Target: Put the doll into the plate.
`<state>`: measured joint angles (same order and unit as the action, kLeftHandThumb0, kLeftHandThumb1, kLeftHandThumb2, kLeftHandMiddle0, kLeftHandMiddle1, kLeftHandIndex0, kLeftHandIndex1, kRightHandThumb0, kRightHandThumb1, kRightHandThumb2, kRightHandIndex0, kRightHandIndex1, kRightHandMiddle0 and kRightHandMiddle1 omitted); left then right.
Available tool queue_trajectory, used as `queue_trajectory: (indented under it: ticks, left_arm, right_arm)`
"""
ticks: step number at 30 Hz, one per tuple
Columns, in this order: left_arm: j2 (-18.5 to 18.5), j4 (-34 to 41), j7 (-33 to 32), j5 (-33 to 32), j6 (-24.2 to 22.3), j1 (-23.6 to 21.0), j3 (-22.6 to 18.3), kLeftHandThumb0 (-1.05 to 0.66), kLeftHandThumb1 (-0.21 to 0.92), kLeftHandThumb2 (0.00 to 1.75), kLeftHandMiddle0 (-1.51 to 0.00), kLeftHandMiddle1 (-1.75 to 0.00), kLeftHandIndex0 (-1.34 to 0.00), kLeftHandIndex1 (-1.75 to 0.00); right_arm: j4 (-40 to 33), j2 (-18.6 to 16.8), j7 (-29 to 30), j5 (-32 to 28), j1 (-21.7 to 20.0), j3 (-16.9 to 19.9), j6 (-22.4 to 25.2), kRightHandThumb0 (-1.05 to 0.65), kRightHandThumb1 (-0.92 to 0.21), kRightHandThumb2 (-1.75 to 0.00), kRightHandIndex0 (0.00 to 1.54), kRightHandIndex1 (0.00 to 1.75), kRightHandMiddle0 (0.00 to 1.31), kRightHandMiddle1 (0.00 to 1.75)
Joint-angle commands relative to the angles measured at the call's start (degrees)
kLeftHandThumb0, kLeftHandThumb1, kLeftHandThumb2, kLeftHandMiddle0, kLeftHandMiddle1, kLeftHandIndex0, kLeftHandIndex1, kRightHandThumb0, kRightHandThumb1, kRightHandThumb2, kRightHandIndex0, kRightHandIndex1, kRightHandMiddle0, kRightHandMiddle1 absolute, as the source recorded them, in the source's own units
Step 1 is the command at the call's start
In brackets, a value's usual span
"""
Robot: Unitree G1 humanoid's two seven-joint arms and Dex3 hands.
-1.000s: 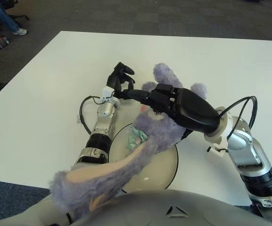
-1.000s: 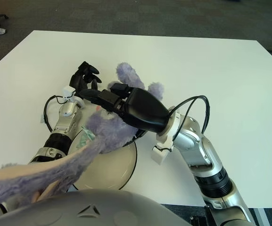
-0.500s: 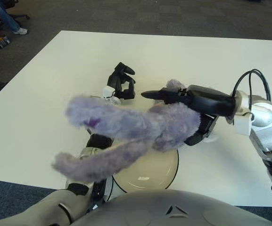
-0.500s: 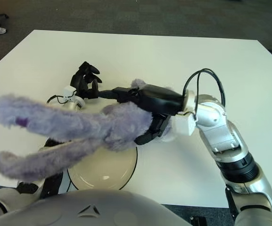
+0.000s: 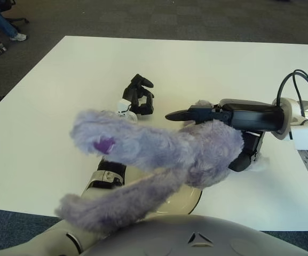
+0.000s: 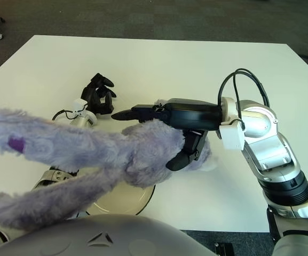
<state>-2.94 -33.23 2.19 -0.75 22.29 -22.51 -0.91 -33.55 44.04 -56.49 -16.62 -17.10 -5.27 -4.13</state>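
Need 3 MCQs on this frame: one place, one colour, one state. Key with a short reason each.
1. Where is the left hand?
A. beyond the plate on the table's far side
B. inside the plate
C. under the table

2. What colour is the doll?
A. green
B. purple
C. red

3. What is the right hand doing?
A. open, holding nothing
B. gripping the plate
C. gripping the doll

Answers:
1 A: the black hand shows over the white table, past the plate.
2 B: its fur is purple all over.
3 C: the fingers wrap the doll's body, held above the plate.
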Motion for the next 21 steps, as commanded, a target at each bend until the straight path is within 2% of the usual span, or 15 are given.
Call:
queue_trajectory:
  ticks: [1,21]
  left_arm:
    - [-1.2,-1.1,-0.6,0.3,-0.8,3.7,0.6,-0.01,0.35,1.29,-0.48,-1.75,-0.46,-1.75]
    - [-2.0,-1.7,-1.4,0.8,0.6,3.7,1.0,-0.01,0.35,1.29,-0.48,-1.75,-0.46,-1.75]
  right_arm:
    - [0.4,0.0,-0.7,-1.0,-0.6,0.7,-0.6,-0.92,-0.92,-1.03,0.38,1.67,0.0,0.07]
    - [0.8,0.3,-1.9,-1.8,0.3,2.2,-1.4,-0.92,-0.92,-1.03,0.37,1.68,0.0,0.07]
